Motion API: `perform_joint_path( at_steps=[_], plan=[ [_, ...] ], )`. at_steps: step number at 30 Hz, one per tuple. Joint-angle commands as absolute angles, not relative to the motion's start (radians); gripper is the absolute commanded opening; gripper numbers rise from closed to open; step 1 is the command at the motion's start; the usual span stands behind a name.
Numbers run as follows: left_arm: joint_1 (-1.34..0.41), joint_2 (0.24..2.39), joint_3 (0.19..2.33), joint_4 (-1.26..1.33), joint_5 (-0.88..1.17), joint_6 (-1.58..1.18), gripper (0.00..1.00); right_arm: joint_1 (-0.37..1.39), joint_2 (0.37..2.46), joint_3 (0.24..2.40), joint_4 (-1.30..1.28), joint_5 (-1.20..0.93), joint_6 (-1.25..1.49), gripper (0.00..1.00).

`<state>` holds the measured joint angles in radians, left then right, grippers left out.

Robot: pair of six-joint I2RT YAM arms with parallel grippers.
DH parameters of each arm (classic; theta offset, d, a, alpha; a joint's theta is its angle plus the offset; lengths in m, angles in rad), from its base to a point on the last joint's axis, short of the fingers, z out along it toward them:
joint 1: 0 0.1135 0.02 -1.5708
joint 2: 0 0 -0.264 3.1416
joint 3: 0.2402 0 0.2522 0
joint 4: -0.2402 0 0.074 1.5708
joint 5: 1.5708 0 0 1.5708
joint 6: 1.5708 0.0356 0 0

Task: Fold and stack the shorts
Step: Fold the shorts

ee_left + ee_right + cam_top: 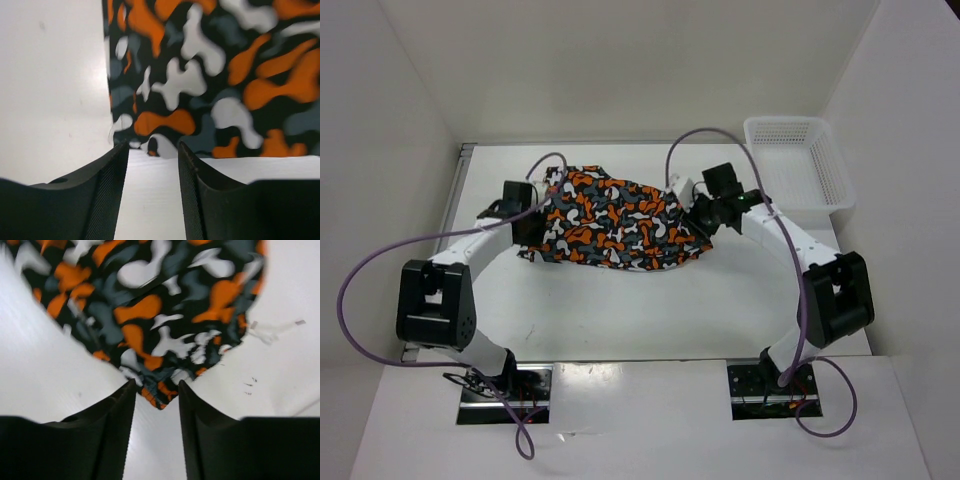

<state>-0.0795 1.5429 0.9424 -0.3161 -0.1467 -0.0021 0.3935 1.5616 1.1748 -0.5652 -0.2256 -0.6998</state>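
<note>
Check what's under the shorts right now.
The shorts lie on the white table, which shows all round their edges. Nothing else pokes out from beneath them in any view. Whatever is under the middle is hidden by fabric.

Bright, even light is cast from above. The white desk (620,310) is rendered almost without glare, and only a soft, faint shadow is seen just in front of the shorts (615,222). In both wrist views the print of the shorts is smeared by blur, most strongly toward the picture edges. The end effector fingers (107,190) below the shorts are left dark, with only the pad texture resolved.
</note>
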Motion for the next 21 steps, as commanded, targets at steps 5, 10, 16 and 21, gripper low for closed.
perform_joint_path(
  at_steps=[5, 10, 16, 21],
  plan=[
    [-0.057, 1.526, 1.077, -0.532, 0.195, 0.000, 0.61, 0.362, 1.494, 1.197, -0.365, -0.307, -0.047, 0.53],
    [0.067, 1.536, 1.029, -0.514, 0.311, 0.000, 0.61, 0.293, 1.514, 1.127, -0.305, -0.244, 0.054, 0.56],
    [0.176, 1.612, 1.019, -0.465, 0.387, 0.000, 0.61, 0.250, 1.513, 1.060, -0.270, -0.213, 0.052, 0.57],
    [0.187, 1.647, 1.008, -0.430, 0.344, 0.000, 0.62, 0.241, 1.493, 1.015, -0.230, -0.200, 0.061, 0.57]
  ],
)
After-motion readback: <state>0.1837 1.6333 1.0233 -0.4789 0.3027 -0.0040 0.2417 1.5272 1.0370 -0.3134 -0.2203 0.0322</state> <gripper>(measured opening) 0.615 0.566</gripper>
